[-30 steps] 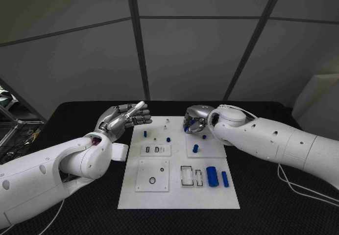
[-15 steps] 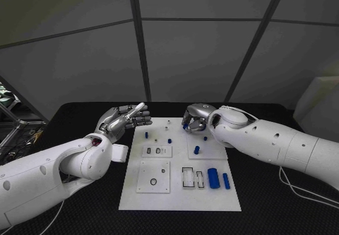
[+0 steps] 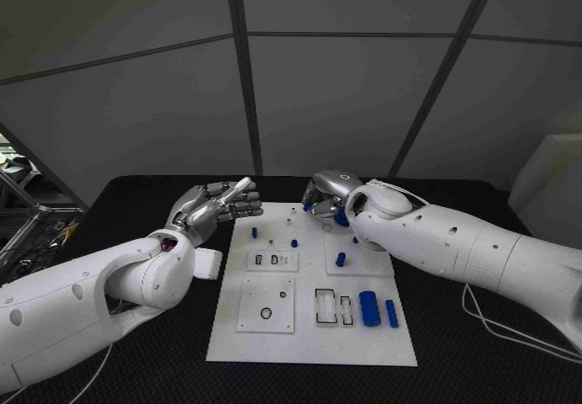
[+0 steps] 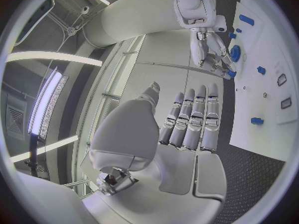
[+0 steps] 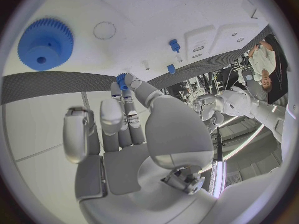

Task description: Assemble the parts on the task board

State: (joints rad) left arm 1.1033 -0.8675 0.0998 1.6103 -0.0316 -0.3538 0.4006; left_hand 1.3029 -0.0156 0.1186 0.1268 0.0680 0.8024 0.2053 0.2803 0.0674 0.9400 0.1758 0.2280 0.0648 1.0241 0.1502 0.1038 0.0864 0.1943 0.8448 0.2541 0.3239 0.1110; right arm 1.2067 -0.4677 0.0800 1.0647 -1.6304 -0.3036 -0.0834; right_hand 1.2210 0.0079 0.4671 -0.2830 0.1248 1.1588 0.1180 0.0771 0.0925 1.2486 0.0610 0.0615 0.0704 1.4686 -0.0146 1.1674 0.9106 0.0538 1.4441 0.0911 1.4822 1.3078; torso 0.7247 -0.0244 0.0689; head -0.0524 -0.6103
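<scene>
The white task board (image 3: 309, 337) lies in the middle of the black table. My right hand (image 3: 325, 188) hovers over its far edge and pinches a small blue part (image 5: 121, 79) at its fingertips (image 5: 126, 77); the same part (image 4: 231, 73) shows under that hand (image 4: 209, 47) in the left wrist view. A blue gear (image 5: 45, 44) lies flat on the board just below it, partly hidden by the arm (image 3: 342, 217). My left hand (image 3: 216, 203) is raised beside the board's far left corner, fingers (image 4: 193, 117) straight, holding nothing.
Small blue pegs (image 3: 255, 229) (image 3: 293, 243) (image 3: 341, 259) stand on the board's far half. A thick blue cylinder (image 3: 368, 308) and a slimmer one (image 3: 390, 313) lie near the right edge, beside rectangular slots (image 3: 324, 305). A round hole (image 3: 266, 313) sits front left.
My right hand has drawn back toward the board's far edge with the small blue part, partly uncovering the gear. The left hand has stayed put.
</scene>
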